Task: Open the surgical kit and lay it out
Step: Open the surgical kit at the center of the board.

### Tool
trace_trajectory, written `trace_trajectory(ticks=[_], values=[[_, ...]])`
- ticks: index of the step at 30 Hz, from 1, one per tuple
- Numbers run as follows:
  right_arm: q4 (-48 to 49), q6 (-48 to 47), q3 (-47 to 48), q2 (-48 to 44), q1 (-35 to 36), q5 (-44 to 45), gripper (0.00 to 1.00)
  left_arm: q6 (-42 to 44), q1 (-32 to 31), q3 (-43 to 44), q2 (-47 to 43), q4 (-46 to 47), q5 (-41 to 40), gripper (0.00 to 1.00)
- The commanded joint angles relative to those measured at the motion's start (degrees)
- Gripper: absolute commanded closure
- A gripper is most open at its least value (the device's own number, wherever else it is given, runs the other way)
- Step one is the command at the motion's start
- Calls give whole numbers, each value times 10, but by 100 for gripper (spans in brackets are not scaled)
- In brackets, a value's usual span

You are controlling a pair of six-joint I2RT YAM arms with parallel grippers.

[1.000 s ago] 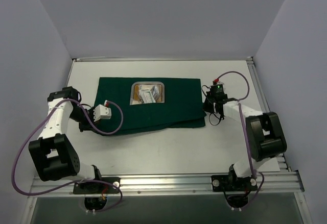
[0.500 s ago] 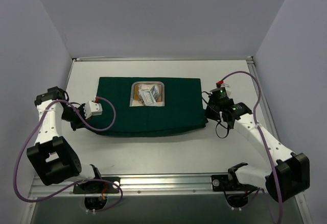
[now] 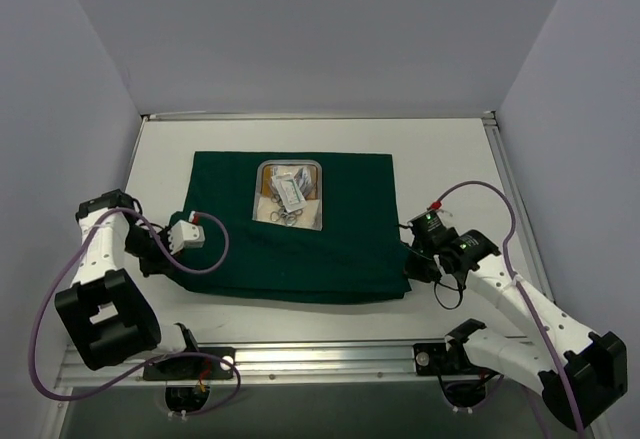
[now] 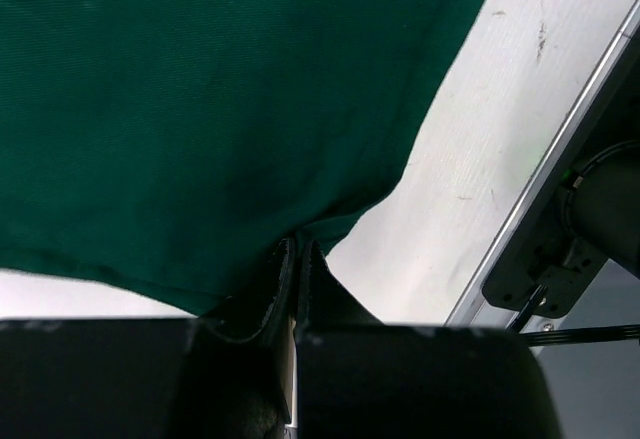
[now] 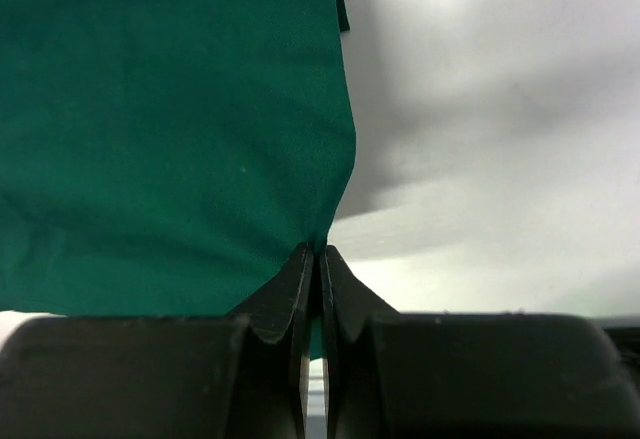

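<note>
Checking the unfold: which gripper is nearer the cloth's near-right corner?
Right: the right gripper pinches that corner of the cloth; the left gripper pinches its near-left corner.

From high above its near edge we look down over the whole desk [image 3: 450, 149]. Our wrist views sit close behind the left pincer [image 4: 297, 255] and right pincer [image 5: 318, 257], sharing the near corners of the cloth [image 3: 340, 249] with it.

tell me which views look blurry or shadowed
Top external: even light, sharp, though the tray contents are too small to read. Left wrist: cloth weave fairly sharp, left gripper dark. Right wrist: table blurred with soft grey shadows.
</note>
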Motion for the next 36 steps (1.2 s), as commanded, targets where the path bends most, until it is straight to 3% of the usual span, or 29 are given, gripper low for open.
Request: trace_trajectory(ticks=[1,5,8,9,10,13,18,21,24,25,26,27,28,29,30,31,36], values=[[-68,27,-10,6,23,14,100,19,5,7,18,-183,-23,98],[-69,24,-18,35,36,25,100,18,5,12,56,-183,-34,95],[-35,21,-24,41,40,14,95,7,5,15,78,-184,-42,82],[-28,21,-23,41,40,15,91,4,5,18,79,-184,-49,77],[-28,20,-21,40,40,17,77,6,6,19,78,-184,-53,67],[-44,15,-2,41,40,37,54,18,6,19,57,-183,-75,53],[-36,4,64,40,38,66,45,33,8,29,-4,-184,-86,47],[-4,-42,110,74,13,91,44,4,11,100,5,-184,-18,39],[56,-129,170,146,-49,70,44,-91,11,237,77,-183,105,29],[78,-150,185,166,-91,40,44,-158,11,278,102,-182,134,28],[97,-169,208,205,-109,31,45,-202,11,359,155,-173,160,7],[130,-192,223,226,-123,27,45,-253,10,394,185,-156,201,4],[146,-202,239,270,-143,28,45,-376,9,422,209,-93,211,6],[158,-211,271,291,-149,32,44,-448,7,446,255,-46,210,6],[184,-225,286,315,-150,38,43,-574,1,470,275,-2,180,6],[196,-231,303,364,-158,44,43,-617,-4,478,293,77,157,6],[219,-272,444,522,-161,49,43,-723,-71,486,372,228,8,4]])
